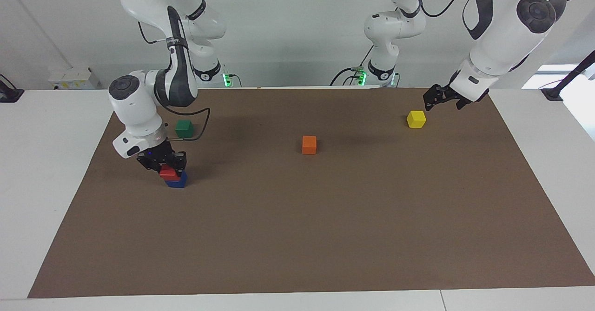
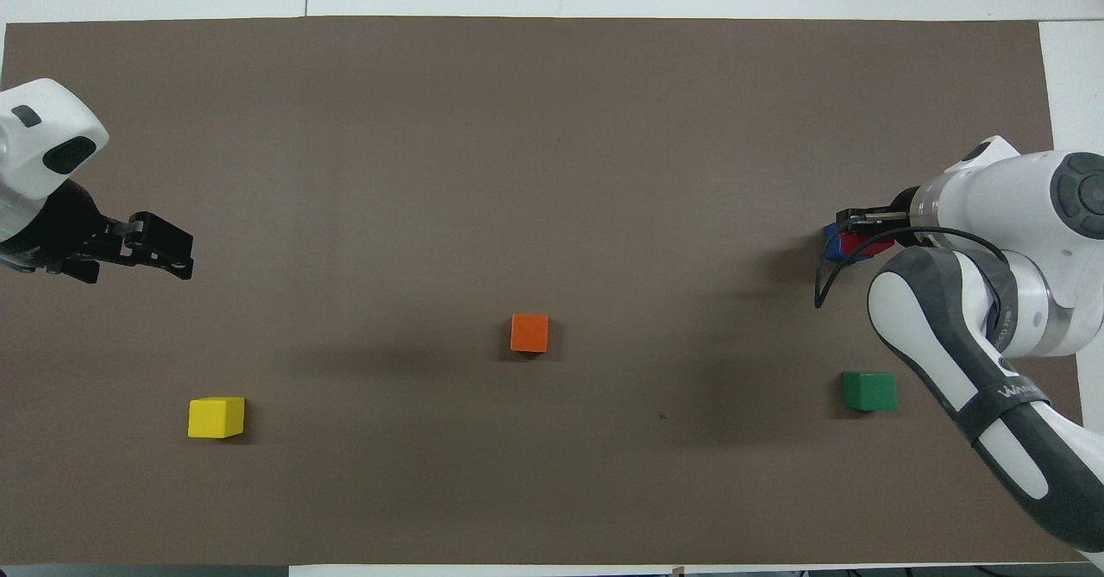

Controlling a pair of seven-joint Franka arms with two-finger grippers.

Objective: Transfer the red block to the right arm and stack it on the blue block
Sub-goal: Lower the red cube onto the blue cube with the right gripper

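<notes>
The right arm's black two-finger pincer (image 1: 168,166) is clamped on the small bright red cube (image 1: 168,173), which sits directly over the small deep blue cube (image 1: 178,181) at the right arm's end of the brown mat (image 1: 325,236) that covers the white counter (image 1: 42,171). Whether the red cube already rests on the blue one or hangs just above it cannot be told. The small green cube (image 1: 184,128) lies on the mat nearer to the robots than this pair. The small orange cube (image 1: 309,144) sits near the mat's middle. The left arm's black pincer (image 1: 435,98) hangs in the air with its fingers spread wide and nothing between them, above the mat at the left arm's end, near the small yellow cube (image 1: 416,119) but not touching it.
</notes>
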